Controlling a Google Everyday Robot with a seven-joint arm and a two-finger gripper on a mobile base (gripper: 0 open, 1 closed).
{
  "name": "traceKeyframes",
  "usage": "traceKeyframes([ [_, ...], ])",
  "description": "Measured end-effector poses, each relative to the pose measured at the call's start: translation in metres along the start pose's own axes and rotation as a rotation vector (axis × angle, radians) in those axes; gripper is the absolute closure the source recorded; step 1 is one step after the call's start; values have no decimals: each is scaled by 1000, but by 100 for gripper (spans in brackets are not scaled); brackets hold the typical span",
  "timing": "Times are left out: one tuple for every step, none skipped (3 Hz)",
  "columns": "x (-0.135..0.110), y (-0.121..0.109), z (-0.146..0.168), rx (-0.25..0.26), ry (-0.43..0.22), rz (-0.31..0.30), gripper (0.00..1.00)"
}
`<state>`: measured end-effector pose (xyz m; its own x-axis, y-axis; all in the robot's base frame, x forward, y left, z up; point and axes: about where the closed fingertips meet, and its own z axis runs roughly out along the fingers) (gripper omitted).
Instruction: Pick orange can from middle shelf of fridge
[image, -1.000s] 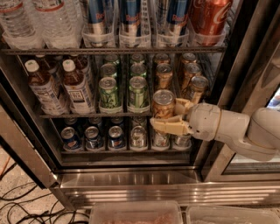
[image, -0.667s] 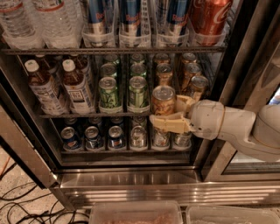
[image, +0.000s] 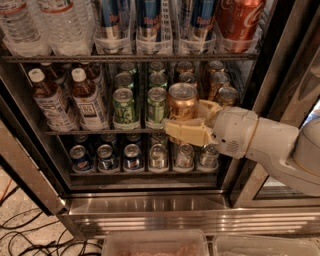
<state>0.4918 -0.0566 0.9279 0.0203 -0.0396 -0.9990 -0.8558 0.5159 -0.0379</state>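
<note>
While the white arm (image: 265, 145) reaches into the fridge (image: 150, 205) from the right, I see my gripper (image: 189, 121) at the front edge of the middle shelf (image: 75, 132), clamped on the orange can (image: 182, 99). One cream finger (image: 186, 133) lies across the lower front of the can and the other sits against its right side, so the can is pinched between them. It is upright with its silver top showing, just right of the green cans (image: 123, 106) and a little forward of them. Its base is hidden behind the near finger, but it hangs clear of the shelf. More orange cans (image: 219, 84) stand in the lanes behind it and to its right. At the left end of the same shelf are two brown bottles (image: 86, 97) with white caps. On the shelf above I read clear water bottles (image: 65, 25) at the left, tall blue-silver cans (image: 148, 20) in the middle and a red cola can (image: 239, 17) at the right. On the shelf below, a row of small cans (image: 132, 156) faces me, tops up. Dark cables (image: 30, 235) lie on the floor at the lower left, and two clear bins (image: 155, 244) show at the bottom edge.
</note>
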Motion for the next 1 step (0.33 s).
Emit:
traceKeyframes([
  [-18, 7, 0, -19, -32, 58, 100],
])
